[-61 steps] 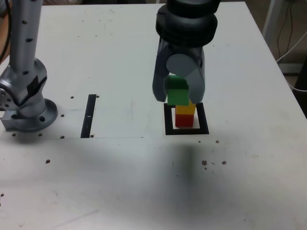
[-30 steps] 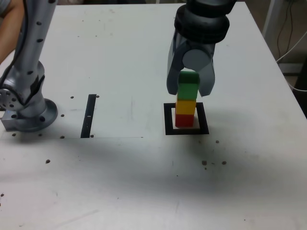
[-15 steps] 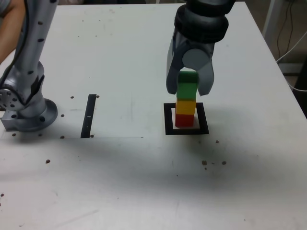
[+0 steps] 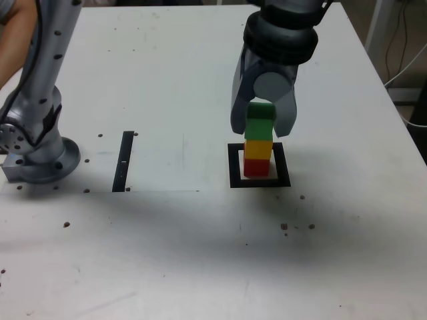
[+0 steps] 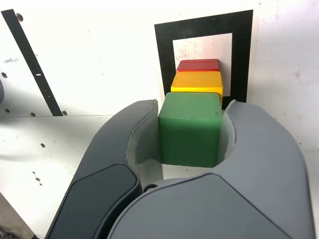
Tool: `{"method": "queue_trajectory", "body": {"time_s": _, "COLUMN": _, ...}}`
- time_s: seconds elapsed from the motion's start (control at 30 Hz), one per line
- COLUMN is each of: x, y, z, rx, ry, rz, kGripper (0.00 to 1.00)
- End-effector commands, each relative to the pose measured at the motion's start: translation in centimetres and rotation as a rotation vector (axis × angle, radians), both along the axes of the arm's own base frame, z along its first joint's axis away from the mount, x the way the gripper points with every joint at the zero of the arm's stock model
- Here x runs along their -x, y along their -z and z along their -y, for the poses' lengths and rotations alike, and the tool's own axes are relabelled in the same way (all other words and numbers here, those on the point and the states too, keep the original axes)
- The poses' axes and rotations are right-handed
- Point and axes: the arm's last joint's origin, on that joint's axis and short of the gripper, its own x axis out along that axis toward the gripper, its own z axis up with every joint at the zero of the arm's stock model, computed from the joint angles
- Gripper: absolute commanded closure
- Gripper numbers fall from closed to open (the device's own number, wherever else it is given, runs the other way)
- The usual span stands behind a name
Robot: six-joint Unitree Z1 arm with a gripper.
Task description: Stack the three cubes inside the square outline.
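- a white table (image 4: 200,253) fills the exterior view, marked with small dark specks and screw holes.
- a grey robot arm base (image 4: 37,143) stands at the exterior view's left edge; a second grey section reaches down from the top, right of centre.
- the gripper (image 4: 260,123) points down over the stack, its two grey jaws closed against opposite sides of the green cube (image 4: 260,121).
- a thin black strip (image 4: 124,161) lies flat on the table between the base and the stack.
- the square outline (image 4: 233,167), a thick black border around white, lies right of centre.
- inside it stand the cubes: the red cube (image 4: 257,167) at the bottom, the yellow cube (image 4: 258,148) on it, the green one on top.
- in the wrist view the green block sits a little off line with the yellow one below.
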Motion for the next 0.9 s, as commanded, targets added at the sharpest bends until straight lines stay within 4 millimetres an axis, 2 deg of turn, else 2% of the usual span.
{"method": "queue_trajectory", "body": {"time_s": 0.0, "x": -0.15, "y": 0.03, "z": -0.07, "rx": 0.001, "ry": 0.0, "rz": 0.0, "kGripper": 0.65}}
{"method": "queue_trajectory", "body": {"time_s": 0.3, "x": -0.11, "y": 0.15, "z": -0.28, "rx": 0.003, "ry": -0.004, "rz": -0.007, "kGripper": 0.41}}
{"method": "queue_trajectory", "body": {"time_s": 0.77, "x": 0.3, "y": 0.66, "z": -0.37, "rx": 0.016, "ry": -0.018, "rz": -0.042, "kGripper": 0.4}}
{"method": "queue_trajectory", "body": {"time_s": 0.8, "x": 0.31, "y": 0.66, "z": -0.37, "rx": 0.016, "ry": -0.018, "rz": -0.042, "kGripper": 0.38}}
{"method": "queue_trajectory", "body": {"time_s": 0.87, "x": 0.32, "y": 0.62, "z": -0.37, "rx": 0.017, "ry": -0.019, "rz": -0.039, "kGripper": 0.28}}
